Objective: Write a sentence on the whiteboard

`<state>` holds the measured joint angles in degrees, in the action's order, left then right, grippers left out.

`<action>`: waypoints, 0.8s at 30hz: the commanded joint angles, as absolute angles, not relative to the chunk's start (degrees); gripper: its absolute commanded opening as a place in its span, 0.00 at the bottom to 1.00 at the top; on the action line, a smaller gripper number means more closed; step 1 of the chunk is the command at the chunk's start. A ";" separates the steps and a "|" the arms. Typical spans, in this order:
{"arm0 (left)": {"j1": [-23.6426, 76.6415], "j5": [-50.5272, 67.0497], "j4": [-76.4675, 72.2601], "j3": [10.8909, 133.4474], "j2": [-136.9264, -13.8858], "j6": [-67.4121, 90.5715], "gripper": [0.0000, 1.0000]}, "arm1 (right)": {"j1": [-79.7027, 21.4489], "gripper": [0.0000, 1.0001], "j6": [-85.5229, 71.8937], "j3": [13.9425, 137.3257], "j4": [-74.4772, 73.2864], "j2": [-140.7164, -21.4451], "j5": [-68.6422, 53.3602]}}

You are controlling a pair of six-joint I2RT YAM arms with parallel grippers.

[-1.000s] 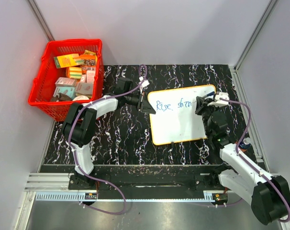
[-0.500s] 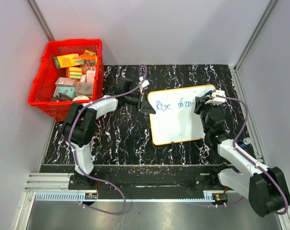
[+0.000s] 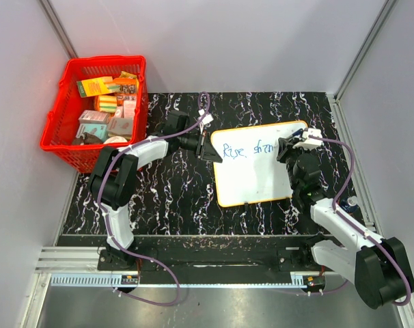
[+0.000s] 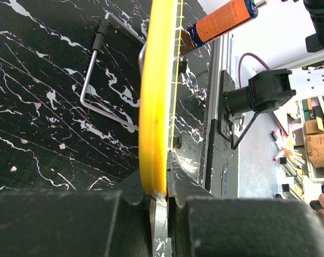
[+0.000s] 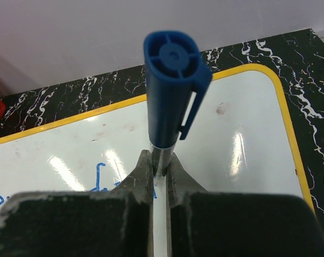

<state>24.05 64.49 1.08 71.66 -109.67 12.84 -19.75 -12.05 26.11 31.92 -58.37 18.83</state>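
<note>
The whiteboard (image 3: 251, 181), white with an orange-yellow rim, stands propped up on the black marbled table between both arms. The sentence (image 3: 246, 149) is thin blue handwriting along the board's upper part, its last strokes running under the right gripper. My left gripper (image 3: 210, 148) is shut on the board's left edge; in the left wrist view the yellow rim (image 4: 156, 107) sits pinched between the fingers (image 4: 161, 184). My right gripper (image 3: 289, 147) is shut on a blue marker (image 5: 172, 80) standing upright in front of the whiteboard (image 5: 237, 134), next to blue strokes (image 5: 100, 176). The marker's tip is hidden.
A red basket (image 3: 98, 109) full of small boxes stands at the back left, partly off the black mat. In the left wrist view a bent metal wire (image 4: 98, 80) lies on the table and an orange bottle stands beyond the board. Grey walls close in both sides.
The right arm's forearm and elbow shifted a little a second ago, and the marker moved slightly left. Since half a second ago nothing has moved. The left arm is still.
</note>
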 commanded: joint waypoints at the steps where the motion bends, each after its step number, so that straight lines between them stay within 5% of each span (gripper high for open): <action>1: 26.72 57.66 4.31 69.96 -112.24 0.79 0.00 | -19.25 0.00 -12.22 27.16 33.84 -58.80 19.24; 24: 26.63 57.57 4.31 69.79 -112.15 0.70 0.00 | -16.26 0.00 -13.36 28.04 33.40 -59.50 19.08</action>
